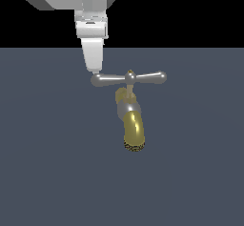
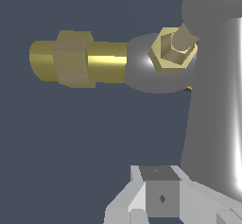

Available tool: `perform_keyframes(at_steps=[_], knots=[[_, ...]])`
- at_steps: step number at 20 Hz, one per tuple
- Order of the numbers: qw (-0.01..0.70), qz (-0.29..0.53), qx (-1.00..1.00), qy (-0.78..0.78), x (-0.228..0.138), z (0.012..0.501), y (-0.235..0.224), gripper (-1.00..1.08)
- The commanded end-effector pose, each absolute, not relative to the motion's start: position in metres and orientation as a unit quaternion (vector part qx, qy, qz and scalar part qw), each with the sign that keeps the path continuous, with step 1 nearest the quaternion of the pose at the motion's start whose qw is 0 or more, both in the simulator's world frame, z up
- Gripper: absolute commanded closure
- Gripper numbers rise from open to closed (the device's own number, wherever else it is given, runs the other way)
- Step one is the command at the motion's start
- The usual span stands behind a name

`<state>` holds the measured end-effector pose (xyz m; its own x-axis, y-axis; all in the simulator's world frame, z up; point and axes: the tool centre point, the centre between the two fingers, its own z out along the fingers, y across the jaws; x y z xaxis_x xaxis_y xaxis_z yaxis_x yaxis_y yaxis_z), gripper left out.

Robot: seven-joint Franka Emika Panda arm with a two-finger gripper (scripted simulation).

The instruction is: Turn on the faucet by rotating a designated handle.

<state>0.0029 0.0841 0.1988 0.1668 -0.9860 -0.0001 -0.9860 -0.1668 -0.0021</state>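
End effector (image 1: 96, 70) descends from the arm, tip touching the knob of the handle (image 1: 128, 78) arm on the exterior view's left. Open or closed: cannot tell; only one narrow white tip shows. Faucet (image 1: 132, 120) sits near the middle of the dark grey floor (image 1: 47, 172), gold spout curving down, speckled rim at its mouth. Wrist view: handle (image 2: 212, 100) close and large, brass hex cap beside it.

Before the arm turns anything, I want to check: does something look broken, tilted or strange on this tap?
Nothing stands out. The faucet looks whole, its handle lies level, and the gripper sits at the handle's knob on the exterior view's left.
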Motion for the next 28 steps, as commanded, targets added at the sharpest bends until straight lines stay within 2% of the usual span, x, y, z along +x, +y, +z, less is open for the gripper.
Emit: perform_keyframes(at_steps=[1,21,28], knots=[[0.0,0.0,-0.764,0.645,-0.006,0.199,0.083,1.08],[0.0,0.0,-0.764,0.645,-0.068,0.199,0.079,1.08],[0.002,-0.001,-0.766,0.643,-0.075,0.199,0.07,1.08]])
